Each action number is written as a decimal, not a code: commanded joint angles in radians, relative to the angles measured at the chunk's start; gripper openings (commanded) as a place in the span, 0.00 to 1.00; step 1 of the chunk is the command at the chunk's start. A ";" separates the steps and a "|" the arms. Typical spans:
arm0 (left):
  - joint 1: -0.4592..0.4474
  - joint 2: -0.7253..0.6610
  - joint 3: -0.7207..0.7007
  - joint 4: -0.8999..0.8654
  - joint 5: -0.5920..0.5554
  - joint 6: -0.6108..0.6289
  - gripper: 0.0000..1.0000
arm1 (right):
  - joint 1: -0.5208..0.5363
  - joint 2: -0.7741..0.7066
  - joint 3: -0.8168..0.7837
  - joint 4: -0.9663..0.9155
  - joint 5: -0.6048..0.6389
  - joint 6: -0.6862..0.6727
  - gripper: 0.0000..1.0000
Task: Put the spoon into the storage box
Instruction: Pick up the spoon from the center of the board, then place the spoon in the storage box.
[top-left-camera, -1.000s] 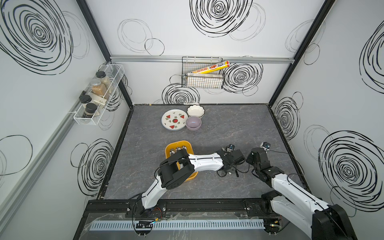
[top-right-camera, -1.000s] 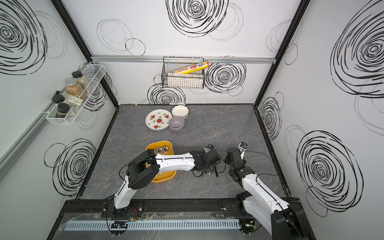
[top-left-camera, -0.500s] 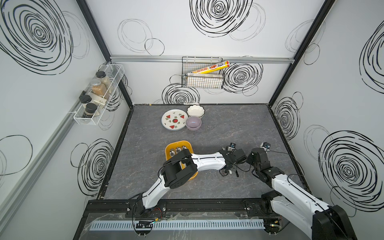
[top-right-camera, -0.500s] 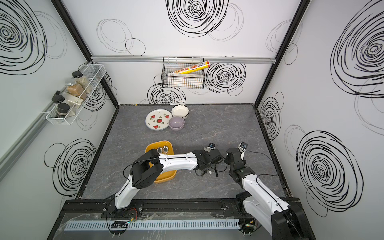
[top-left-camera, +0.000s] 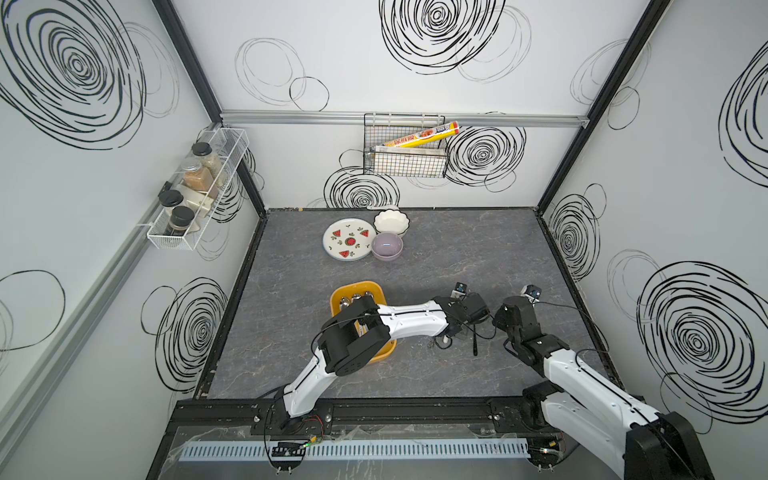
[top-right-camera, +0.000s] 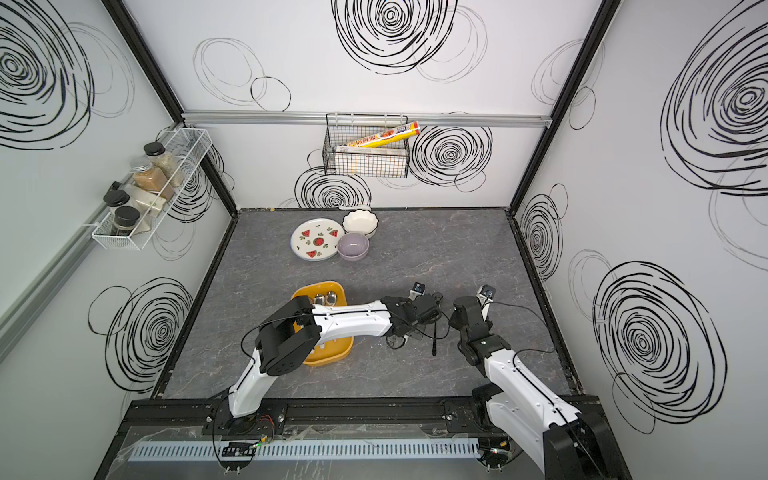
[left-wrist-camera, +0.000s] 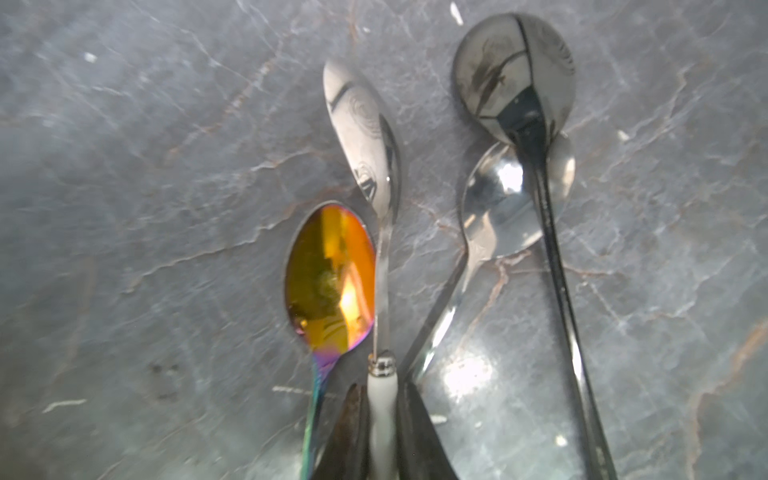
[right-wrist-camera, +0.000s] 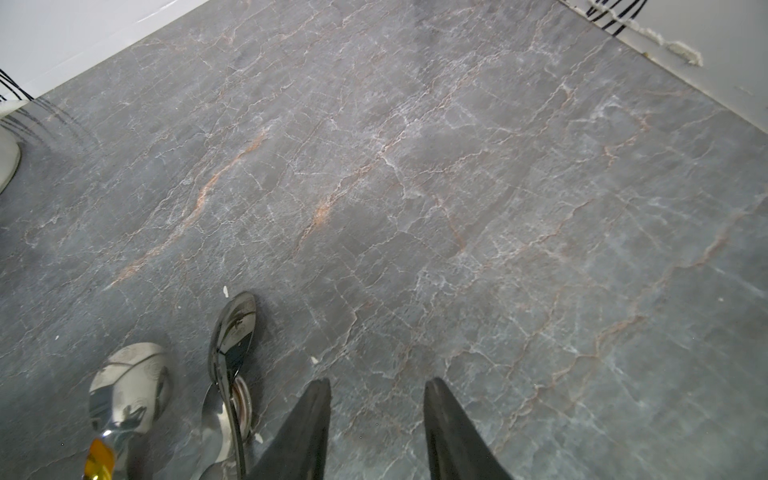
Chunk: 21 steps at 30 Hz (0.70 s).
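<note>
The left fingers (left-wrist-camera: 349, 424) are clenched on the white ceramic handle of a silver-bowled spoon (left-wrist-camera: 365, 137), one dark finger against each side of the handle just behind its metal collar. The picture is soft there, so the contact looks firm rather than certain. That spoon's bowl is turned partly on edge over the grey marble-patterned surface (right-wrist-camera: 457, 187). It is well apart from the shallow mustard-yellow rectangular plastic storage box (top-left-camera: 357, 286), on the side of the box toward the right arm (top-left-camera: 582, 374). Just beside it lie three more: an iridescent gold-and-rainbow metal spoon (left-wrist-camera: 330, 274) close against its neck, a plain polished silver spoon (left-wrist-camera: 498, 212), and a dark mirror-finish spoon (left-wrist-camera: 515, 70) whose long handle crosses over the silver one's bowl. The storage box holds several silver spoons (top-left-camera: 356, 299), their bowls at its end away from the robot, and the left arm (top-right-camera: 353, 324) reaches across above the box. The right fingers (right-wrist-camera: 303, 428) are spread apart with nothing between them, over bare surface on the far side of the spoon cluster from the box.
</note>
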 joint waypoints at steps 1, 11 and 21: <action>0.006 -0.098 -0.007 -0.008 -0.057 0.037 0.00 | -0.002 -0.011 -0.010 0.017 0.002 0.002 0.42; 0.053 -0.402 -0.197 0.052 -0.035 0.053 0.00 | -0.003 -0.010 -0.011 0.018 0.002 0.002 0.42; 0.253 -0.828 -0.567 0.008 0.006 0.047 0.00 | -0.002 -0.013 -0.016 0.033 -0.015 -0.012 0.42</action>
